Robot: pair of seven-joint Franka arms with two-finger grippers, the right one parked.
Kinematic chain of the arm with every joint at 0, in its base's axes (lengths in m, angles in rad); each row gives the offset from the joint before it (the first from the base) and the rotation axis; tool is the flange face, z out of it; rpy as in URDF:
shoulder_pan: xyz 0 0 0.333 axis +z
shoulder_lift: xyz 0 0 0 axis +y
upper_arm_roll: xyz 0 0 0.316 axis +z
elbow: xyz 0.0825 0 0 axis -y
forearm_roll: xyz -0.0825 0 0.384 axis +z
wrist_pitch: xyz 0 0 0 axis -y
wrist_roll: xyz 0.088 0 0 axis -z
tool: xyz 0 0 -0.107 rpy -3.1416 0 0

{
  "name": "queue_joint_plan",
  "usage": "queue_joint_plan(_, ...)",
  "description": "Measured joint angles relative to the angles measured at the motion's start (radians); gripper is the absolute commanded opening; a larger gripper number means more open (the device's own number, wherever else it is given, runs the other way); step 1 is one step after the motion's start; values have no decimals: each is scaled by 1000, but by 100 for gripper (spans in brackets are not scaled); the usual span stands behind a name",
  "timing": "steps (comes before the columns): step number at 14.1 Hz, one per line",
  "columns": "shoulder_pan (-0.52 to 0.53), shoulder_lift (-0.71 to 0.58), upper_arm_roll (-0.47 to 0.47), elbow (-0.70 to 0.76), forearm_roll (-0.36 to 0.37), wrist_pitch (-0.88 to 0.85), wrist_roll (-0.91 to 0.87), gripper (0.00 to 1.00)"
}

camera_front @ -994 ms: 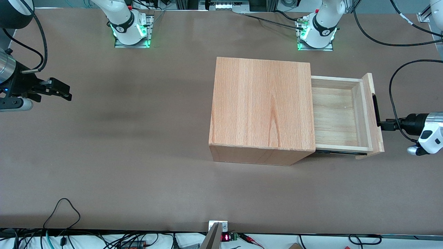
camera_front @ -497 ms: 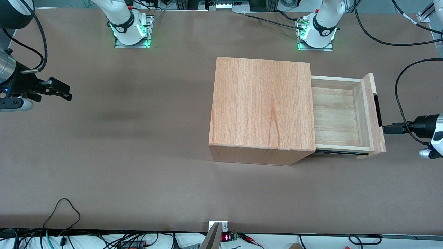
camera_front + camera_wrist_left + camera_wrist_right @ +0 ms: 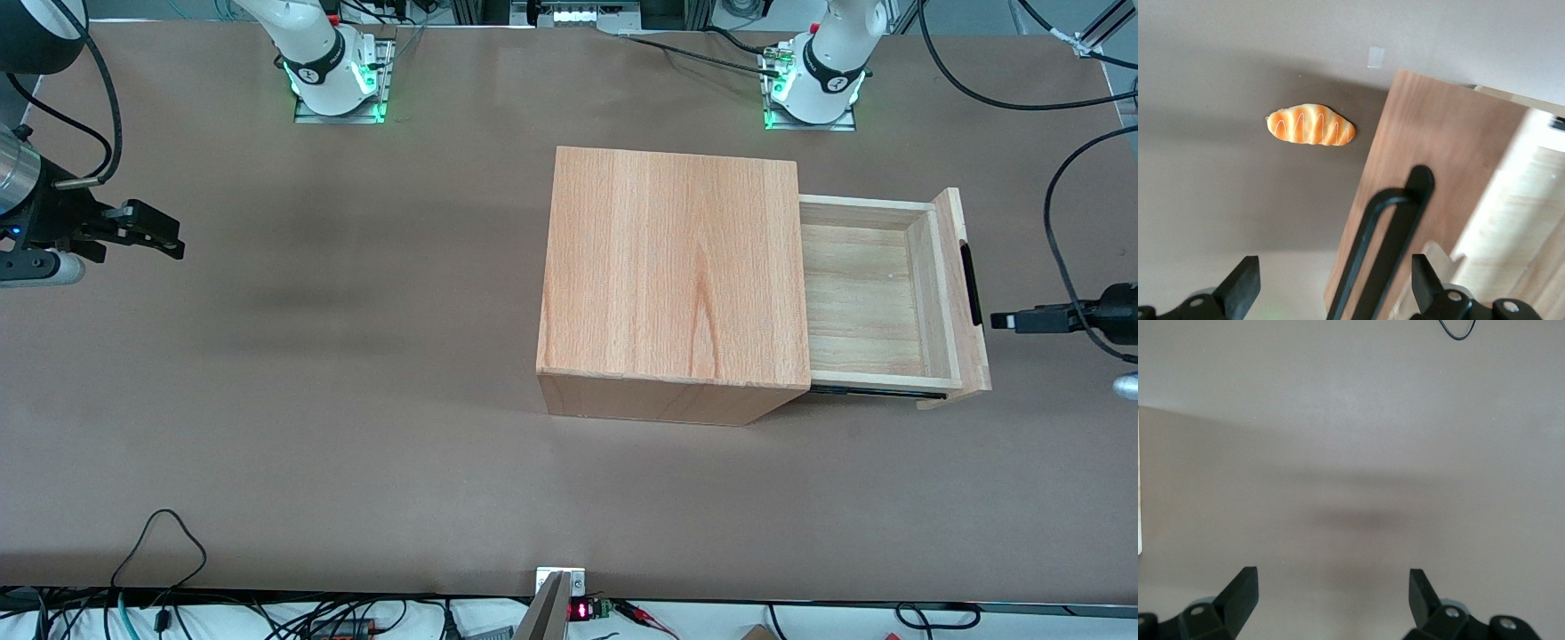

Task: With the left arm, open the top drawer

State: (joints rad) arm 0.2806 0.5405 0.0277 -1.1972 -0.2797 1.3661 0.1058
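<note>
The top drawer (image 3: 880, 298) stands pulled well out of the wooden cabinet (image 3: 671, 276), right of centre. The left gripper (image 3: 1000, 321), fingers spread and empty, sits just clear of the bar handle (image 3: 970, 284). The opening looks done; next comes retreat.

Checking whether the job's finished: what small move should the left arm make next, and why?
Probably just draw the slim black gripper away from the long black bar handle: the shallow pale-wood top drawer already stands well out of the plain wooden cabinet, and the gripper is open, touching nothing.
</note>
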Motion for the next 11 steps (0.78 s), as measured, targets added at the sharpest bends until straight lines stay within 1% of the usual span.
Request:
queue_joint_plan(5,-20,-83,-15,35,11,-48,-1,100)
queue_joint_plan(8,-106,-151,-20,37,75,-55,-42,100)
queue_joint_plan(11,-202,-204,-22,38,124,-89,-92,100)
